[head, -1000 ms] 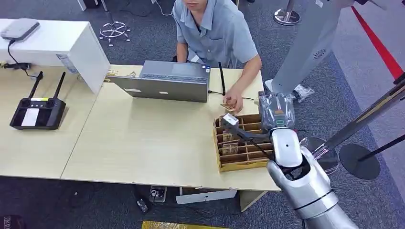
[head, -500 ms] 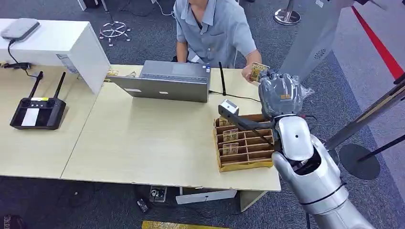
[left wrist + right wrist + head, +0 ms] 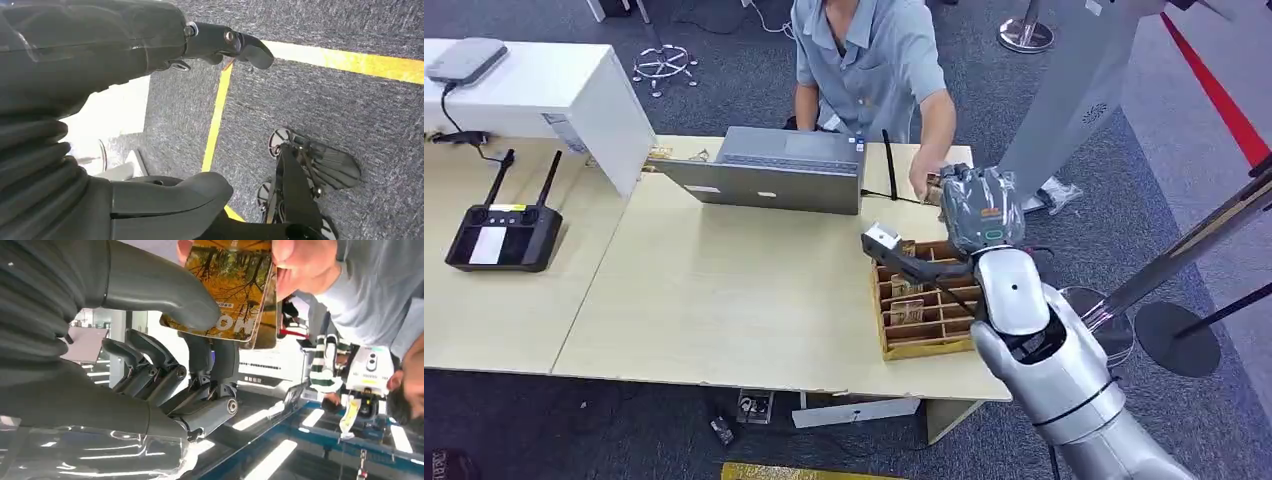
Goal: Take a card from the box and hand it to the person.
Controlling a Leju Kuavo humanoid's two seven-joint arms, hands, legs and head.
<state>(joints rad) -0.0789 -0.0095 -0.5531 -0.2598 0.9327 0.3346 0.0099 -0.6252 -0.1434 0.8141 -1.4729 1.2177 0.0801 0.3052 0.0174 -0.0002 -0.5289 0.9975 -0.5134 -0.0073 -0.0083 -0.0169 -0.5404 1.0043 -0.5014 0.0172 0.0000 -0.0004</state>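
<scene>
Handover | your right hand [image 3: 980, 208] has risen a little, thumb and fingers pinching the card [image 3: 231, 290] | person's hand [image 3: 300, 267] now grips it too | release next, you'd judge.

A grey laptop [image 3: 764, 170] sits open near the upper middle of the frame on the light wooden table [image 3: 704, 290]. A black device with two antennas [image 3: 504, 232] lies at the left. At the upper left stands a white cabinet [image 3: 554, 95] with a flat grey device [image 3: 466, 60] on top. Stanchion bases [image 3: 1176, 338] stand on the grey carpet at the right, and a red stanchion belt [image 3: 1214, 90] runs at the upper right.
</scene>
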